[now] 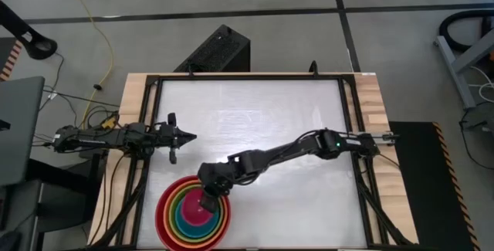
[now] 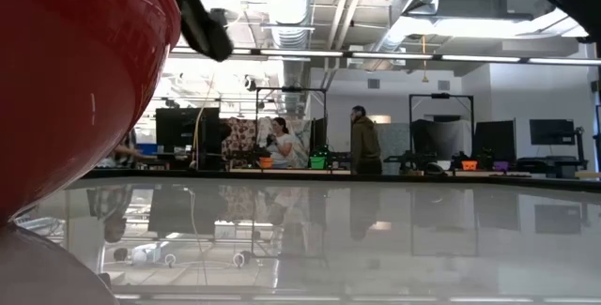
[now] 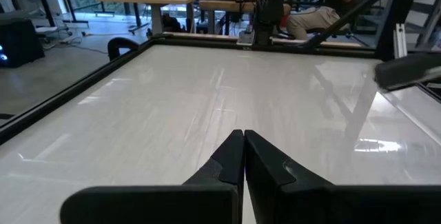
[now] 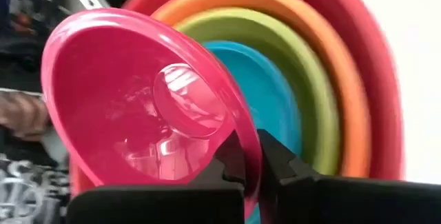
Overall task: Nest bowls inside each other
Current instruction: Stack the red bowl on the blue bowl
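Note:
Near the table's front left, a red bowl (image 1: 161, 214) holds an orange bowl (image 1: 170, 205), a lime green bowl (image 1: 178, 222) and a teal bowl (image 1: 187, 225) nested one inside the other. My right gripper (image 1: 207, 200) hangs over this stack, shut on the small magenta-pink bowl (image 4: 138, 107), which is tipped above the teal bowl (image 4: 272, 89). The low view shows only the red bowl's outer wall (image 2: 75, 80), close up at the left. My left gripper (image 3: 243, 145) waits shut above the table's left side (image 1: 189, 136), touching nothing. My right gripper pinches the magenta-pink bowl's rim (image 4: 249, 172), one finger inside the bowl (image 4: 231, 158) and one outside (image 4: 279, 162). The fingers slant down from the table's far right. The bowl is tilted over the teal bowl; whether its bottom touches that bowl I cannot tell.
The white tabletop (image 1: 255, 120) is bordered by a black frame (image 1: 154, 112) with wooden strips beyond it. My right arm (image 1: 293, 149) stretches across the table's middle. People and desks (image 2: 362, 141) stand in the room far behind the table.

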### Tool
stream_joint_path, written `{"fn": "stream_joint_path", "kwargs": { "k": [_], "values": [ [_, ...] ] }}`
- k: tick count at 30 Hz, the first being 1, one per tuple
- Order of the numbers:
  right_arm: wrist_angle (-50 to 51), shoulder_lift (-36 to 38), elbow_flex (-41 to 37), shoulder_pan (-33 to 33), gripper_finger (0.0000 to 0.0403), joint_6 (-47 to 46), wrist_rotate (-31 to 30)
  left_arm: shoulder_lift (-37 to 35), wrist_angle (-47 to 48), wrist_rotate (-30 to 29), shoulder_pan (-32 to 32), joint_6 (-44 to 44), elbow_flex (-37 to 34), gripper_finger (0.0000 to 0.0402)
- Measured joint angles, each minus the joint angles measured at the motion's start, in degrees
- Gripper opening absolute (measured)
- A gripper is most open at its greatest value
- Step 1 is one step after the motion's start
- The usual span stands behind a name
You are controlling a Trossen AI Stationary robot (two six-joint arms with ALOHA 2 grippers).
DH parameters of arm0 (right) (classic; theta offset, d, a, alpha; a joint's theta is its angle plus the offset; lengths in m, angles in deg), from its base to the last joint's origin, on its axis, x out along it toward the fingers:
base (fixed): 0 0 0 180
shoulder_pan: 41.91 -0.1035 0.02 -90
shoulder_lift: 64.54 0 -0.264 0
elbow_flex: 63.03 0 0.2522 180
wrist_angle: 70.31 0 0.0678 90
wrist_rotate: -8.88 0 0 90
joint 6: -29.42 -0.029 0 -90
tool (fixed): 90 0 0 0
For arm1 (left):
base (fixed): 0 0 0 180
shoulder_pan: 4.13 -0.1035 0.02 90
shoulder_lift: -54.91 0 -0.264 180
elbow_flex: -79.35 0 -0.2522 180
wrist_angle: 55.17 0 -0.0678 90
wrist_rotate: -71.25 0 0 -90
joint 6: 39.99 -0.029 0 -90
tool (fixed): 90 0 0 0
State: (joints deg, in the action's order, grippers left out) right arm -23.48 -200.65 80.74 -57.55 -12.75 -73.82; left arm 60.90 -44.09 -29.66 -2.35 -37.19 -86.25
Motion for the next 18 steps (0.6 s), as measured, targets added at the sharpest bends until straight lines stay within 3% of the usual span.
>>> {"fn": "stream_joint_path", "kwargs": {
  "k": [11, 18],
  "values": [
    [-1.5, -1.1, 0.0, -1.3, 0.0019, 1.0, 1.1, 0.3, 0.0, 0.0, 0.0, -0.5, 0.0, 0.0000],
    [-1.1, -1.2, 0.0, -2.5, 0.0019, 1.7, -1.4, 0.4, 0.0, 0.0, 0.0, -0.2, 0.0, 0.0000]
  ]
}}
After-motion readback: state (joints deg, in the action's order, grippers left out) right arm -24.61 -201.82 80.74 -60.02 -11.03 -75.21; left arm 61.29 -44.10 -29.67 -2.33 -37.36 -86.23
